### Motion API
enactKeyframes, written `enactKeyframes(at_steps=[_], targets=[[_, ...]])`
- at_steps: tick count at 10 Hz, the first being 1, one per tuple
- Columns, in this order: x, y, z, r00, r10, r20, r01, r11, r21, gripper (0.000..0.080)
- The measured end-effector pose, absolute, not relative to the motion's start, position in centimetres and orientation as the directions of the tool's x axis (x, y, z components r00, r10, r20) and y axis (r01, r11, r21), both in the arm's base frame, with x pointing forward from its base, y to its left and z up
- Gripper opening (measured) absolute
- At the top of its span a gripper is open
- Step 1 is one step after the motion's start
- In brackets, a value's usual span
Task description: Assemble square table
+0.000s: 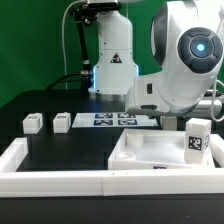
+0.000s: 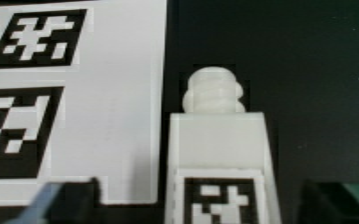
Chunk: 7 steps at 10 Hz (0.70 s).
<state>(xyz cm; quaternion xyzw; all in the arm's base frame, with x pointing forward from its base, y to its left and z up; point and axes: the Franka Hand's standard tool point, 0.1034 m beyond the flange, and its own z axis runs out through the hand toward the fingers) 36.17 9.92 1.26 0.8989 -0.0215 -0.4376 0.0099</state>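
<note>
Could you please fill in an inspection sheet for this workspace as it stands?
Surface: black table, white rail along its edge.
Job's things: slab at the exterior view's right; upright leg at its right side; far-left leg and next leg left of the marker board; lying leg beside that board.
Clutter: nothing seen.
Grippers: hand open, fingers flanking the lying leg, gaps either side.
Cables: thin cable behind the arm.
Surroundings: dark green backdrop.

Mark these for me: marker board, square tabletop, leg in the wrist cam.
marker board [image 1: 118, 119]: exterior view, middle of its tag row.
square tabletop [image 1: 150, 152]: exterior view, white top face.
leg [image 2: 217, 140]: wrist view, plain white body between threaded tip and tag.
</note>
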Motion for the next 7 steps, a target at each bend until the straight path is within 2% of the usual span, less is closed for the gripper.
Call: enactKeyframes(at_steps=[1,2,3,7], targets=[[36.18,9.89,1.25,0.616,-0.048,-0.786,-0.031,-0.999,0.037,0.0398],[36.2,9.85,1.25,0.616,-0.049,-0.786,-0.032,-0.999,0.037,0.0398],[36.21,9.87,1.24,0.616,-0.058,-0.786,-0.037,-0.998,0.044,0.0285],[36.24,9.79,1.24,0.615,-0.067,-0.786,-0.044,-0.998,0.051,0.0285]])
